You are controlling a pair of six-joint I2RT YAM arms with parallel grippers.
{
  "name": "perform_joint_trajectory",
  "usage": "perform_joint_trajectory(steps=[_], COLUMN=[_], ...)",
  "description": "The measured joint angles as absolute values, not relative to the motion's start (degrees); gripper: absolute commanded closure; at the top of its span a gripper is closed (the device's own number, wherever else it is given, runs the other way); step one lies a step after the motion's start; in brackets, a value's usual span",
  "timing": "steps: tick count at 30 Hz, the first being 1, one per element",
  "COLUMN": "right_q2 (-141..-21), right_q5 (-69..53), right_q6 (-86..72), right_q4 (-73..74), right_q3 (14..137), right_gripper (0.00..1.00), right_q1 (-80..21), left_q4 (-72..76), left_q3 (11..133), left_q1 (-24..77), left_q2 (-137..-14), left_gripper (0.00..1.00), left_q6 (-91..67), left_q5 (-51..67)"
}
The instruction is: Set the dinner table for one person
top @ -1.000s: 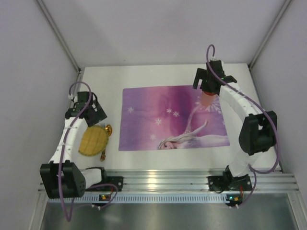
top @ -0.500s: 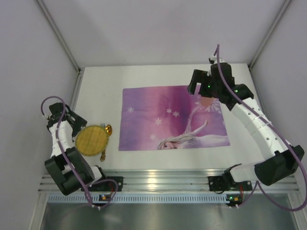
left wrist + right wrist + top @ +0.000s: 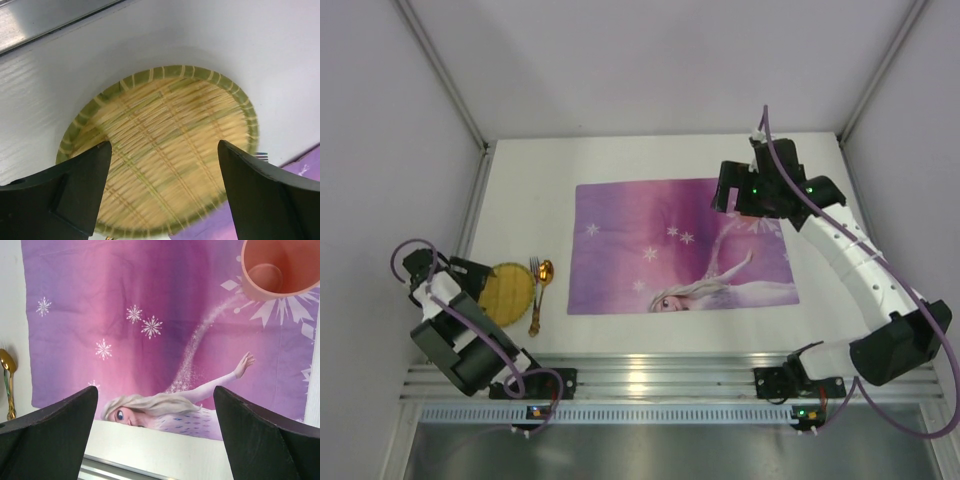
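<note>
The table [image 3: 525, 195] fills the floor between grey panels [image 3: 380, 150], with a silver rail [image 3: 660, 375] along its near edge. A purple placemat [image 3: 660, 245] lies at its middle. Near the table's near left corner sit a woven plate [image 3: 165, 150] and, just to its right, a fork [image 3: 533, 265] and gold spoon [image 3: 542, 285], beside the placemat's left edge. The left gripper [image 3: 470, 272] hangs at the plate's left edge and hides part of it from above; its jaws stand wide and hold nothing. The right gripper [image 3: 155, 390], jaws wide and empty, hovers over the placemat's far right corner, blocking the top view of a pink cup [image 3: 275, 270]. A second ago the left gripper was at the plate's far side and the right gripper was lower; now it is higher up. The cup stands upright on that corner, showing only its bare bottom; the plate carries nothing.
</note>
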State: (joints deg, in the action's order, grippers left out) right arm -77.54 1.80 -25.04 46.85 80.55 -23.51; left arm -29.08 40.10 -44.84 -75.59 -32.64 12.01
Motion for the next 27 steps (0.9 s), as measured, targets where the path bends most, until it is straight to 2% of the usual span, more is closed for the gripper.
perform_joint_trajectory(steps=[12, 19, 27], right_q2=[-81.34, -83.81, -84.29], right_q5=[1.02, 0.56, 0.36], right_q6=[-25.04, -25.04, -24.84], right_q4=[47.27, 47.46, 47.72], right_q3=[80.25, 80.25, 80.25], right_gripper=[0.0, 0.0, 0.0], right_q1=[-23.51, -23.51, -23.51], left_q4=[-22.87, -13.5, -6.7], left_q3=[38.0, 38.24, 48.95], left_q1=[-44.56, -27.46, -25.06], left_q2=[-75.53, -79.15, -92.25], left_gripper=[0.11, 0.11, 0.11], left_q6=[-33.93, -38.98, -43.07], left_q5=[20.49, 17.54, 15.29])
